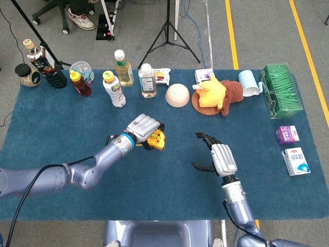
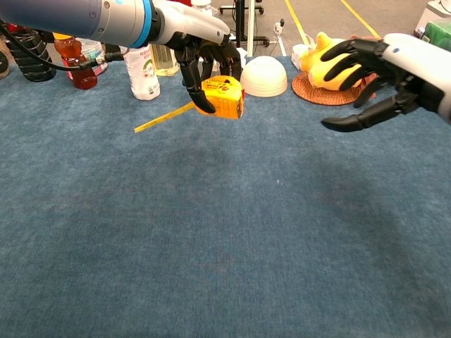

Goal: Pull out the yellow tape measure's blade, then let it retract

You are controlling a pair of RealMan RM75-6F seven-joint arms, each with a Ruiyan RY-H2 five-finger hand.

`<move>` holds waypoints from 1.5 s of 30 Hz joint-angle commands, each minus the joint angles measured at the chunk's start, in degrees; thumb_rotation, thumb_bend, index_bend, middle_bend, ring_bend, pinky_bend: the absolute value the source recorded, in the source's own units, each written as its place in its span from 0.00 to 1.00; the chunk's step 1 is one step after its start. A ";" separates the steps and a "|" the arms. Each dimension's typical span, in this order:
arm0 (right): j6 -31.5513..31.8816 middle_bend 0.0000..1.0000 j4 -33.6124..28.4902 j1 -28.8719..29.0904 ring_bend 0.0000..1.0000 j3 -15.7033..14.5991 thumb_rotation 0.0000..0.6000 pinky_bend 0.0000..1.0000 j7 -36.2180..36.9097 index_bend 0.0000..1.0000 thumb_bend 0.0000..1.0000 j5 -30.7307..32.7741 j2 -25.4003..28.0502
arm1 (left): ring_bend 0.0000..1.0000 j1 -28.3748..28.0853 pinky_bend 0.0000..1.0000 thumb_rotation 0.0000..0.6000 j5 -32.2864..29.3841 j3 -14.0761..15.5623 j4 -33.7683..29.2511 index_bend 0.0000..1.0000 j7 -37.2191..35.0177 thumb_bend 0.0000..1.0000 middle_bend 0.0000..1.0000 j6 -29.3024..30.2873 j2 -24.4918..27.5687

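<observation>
Two robot hands are working here: I am holding the yellow plastic tape measure (image 2: 223, 96) in my left robot hand (image 2: 204, 58) above the blue tabletop (image 2: 225, 232), and bringing my spread, empty right robot hand (image 2: 373, 81) toward its case, on the side away from the short protruding yellow blade (image 2: 163, 118).

From the head view we look steeply down from above the robot's near edge of the blue table cloth (image 1: 51, 128), facing away from the robot, far enough to take in the whole table and the floor beyond it with a tripod (image 1: 168, 31). From the chest view we look out low and nearly level across the cloth, much closer to its surface, facing the same way. Both views share the middle of the table: the left hand (image 1: 144, 128) (image 2: 204, 53), the right hand (image 1: 216, 157) (image 2: 377, 77), the white bowl (image 1: 177, 95) (image 2: 264, 76) and the yellow plush toy (image 1: 212, 92) (image 2: 337, 60).
</observation>
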 commanded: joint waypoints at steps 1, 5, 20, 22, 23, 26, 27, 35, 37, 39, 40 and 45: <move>-0.96 0.24 0.90 1.64 0.27 0.87 0.90 0.35 -1.09 0.16 0.22 1.38 -1.82 | 0.42 -1.62 0.49 1.00 -3.57 1.31 -0.06 0.62 0.57 0.32 0.48 0.73 -0.10; -1.63 0.24 1.86 3.14 0.27 1.47 0.90 0.35 -1.75 0.15 0.22 2.54 -3.60 | 0.42 -2.09 0.49 1.00 -4.80 1.75 0.55 0.62 0.83 0.32 0.48 2.02 -0.73; -2.04 0.23 4.48 6.93 0.27 2.86 0.91 0.35 -3.56 0.14 0.21 6.61 -9.12 | 0.42 -2.86 0.49 1.00 -6.45 1.98 2.77 0.62 0.32 0.32 0.48 2.40 -2.83; -2.04 0.23 4.80 7.23 0.27 2.94 0.90 0.35 -3.56 0.14 0.22 7.00 -9.48 | 0.42 -2.89 0.49 1.00 -6.42 2.00 2.82 0.62 0.21 0.32 0.48 2.25 -2.94; -1.84 0.23 4.97 7.35 0.27 3.07 0.90 0.35 -3.46 0.14 0.22 7.16 -9.75 | 0.42 -2.88 0.49 1.00 -6.56 1.90 2.73 0.62 -0.05 0.32 0.48 2.07 -2.96; -1.27 0.23 5.52 7.63 0.27 3.26 0.90 0.35 -3.63 0.14 0.21 7.56 -10.47 | 0.42 -2.98 0.49 1.00 -6.71 1.86 2.67 0.62 -0.26 0.32 0.48 1.97 -3.10; -1.14 0.23 5.65 7.71 0.27 3.27 0.91 0.35 -3.75 0.14 0.21 7.68 -10.63 | 0.42 -3.03 0.49 1.00 -6.72 1.90 2.63 0.62 -0.24 0.32 0.48 1.99 -3.15; -0.14 0.23 6.51 8.04 0.27 3.56 0.91 0.34 -4.10 0.14 0.21 8.82 -11.63 | 0.42 -3.68 0.49 0.99 -7.94 1.61 2.17 0.62 -0.15 0.32 0.48 3.13 -3.82; 0.10 0.23 6.66 8.10 0.27 3.69 0.90 0.34 -4.11 0.14 0.22 9.04 -11.82 | 0.42 -3.87 0.49 0.99 -8.61 1.48 1.96 0.62 -0.08 0.32 0.48 3.60 -4.01; 0.54 0.23 6.98 8.24 0.27 3.95 0.90 0.34 -4.26 0.14 0.22 9.29 -12.24 | 0.42 -4.14 0.49 0.99 -9.39 1.29 1.55 0.62 0.15 0.32 0.48 4.39 -4.23; 0.67 0.23 7.09 8.30 0.27 3.97 0.90 0.33 -4.35 0.13 0.22 9.38 -12.41 | 0.42 -4.26 0.49 0.99 -9.68 1.29 1.39 0.62 0.36 0.32 0.48 4.76 -4.31; 1.70 0.23 7.84 8.55 0.25 4.29 0.91 0.30 -5.14 0.12 0.22 10.07 -13.50 | 0.42 -4.77 0.49 1.00 -11.67 1.22 0.58 0.62 1.27 0.32 0.48 6.05 -4.59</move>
